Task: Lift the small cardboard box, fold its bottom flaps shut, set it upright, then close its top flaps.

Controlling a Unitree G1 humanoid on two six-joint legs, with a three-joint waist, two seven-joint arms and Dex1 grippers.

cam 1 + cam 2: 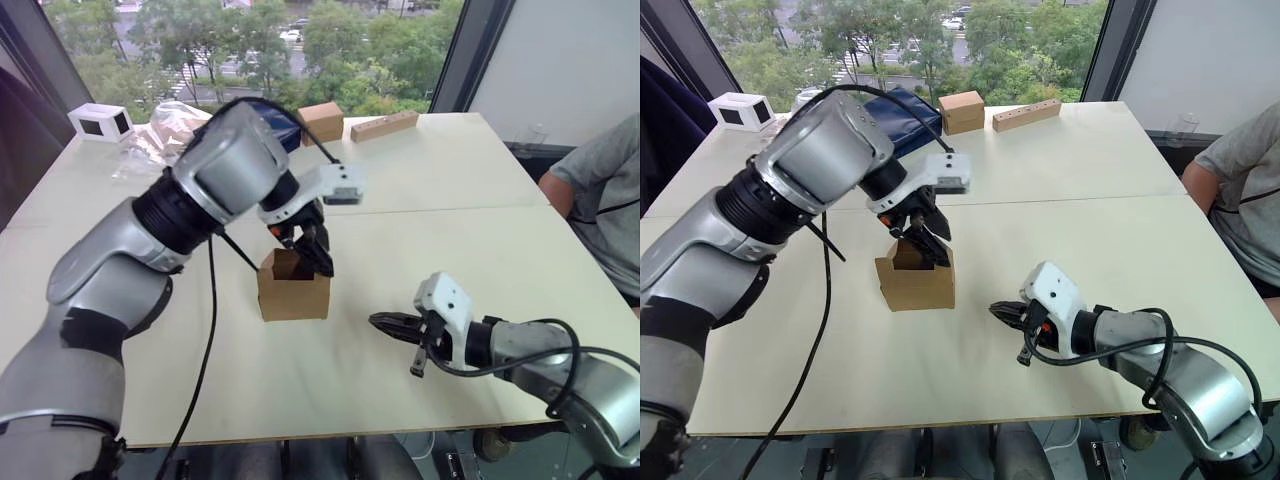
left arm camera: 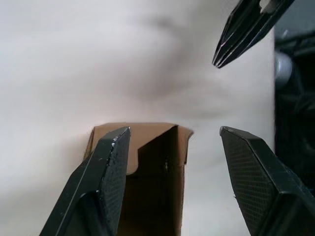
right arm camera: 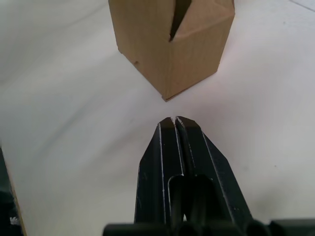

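- Table (image 1: 470, 180): pale top, with a seam running left to right across its middle; carries everything below.
- Person (image 1: 600, 190): seated at the table's right edge, grey short sleeve in view.
- Left gripper (image 1: 312, 245): hangs directly over the open top of the small cardboard box, fingers pointing down. Left wrist view shows the two black fingers (image 2: 106, 172) spread wide apart, holding nothing; one lies over the box's mouth, the other is beyond the box wall, over bare table.
- Right gripper (image 1: 1002, 311): low over the near-right part of the table, pointing left toward the box. Right wrist view shows its fingers (image 3: 170, 147) pressed together, nothing between them. Tips are near one vertical corner of the box but apart from it.
- Small cardboard box (image 1: 293, 292): stands upright on the table near its middle, just on the near side of the seam. Top is open.
- Top flaps (image 1: 284, 264): not folded shut; at least one stands up at the far-left rim. Dark interior visible in the left wrist view.
- Squat brown box (image 1: 962, 111): far edge of the table, well apart from the grippers.
- Long tan block (image 1: 1025, 115): just right of the squat box.
- White box (image 1: 100, 121): far-left corner, with dark square faces.
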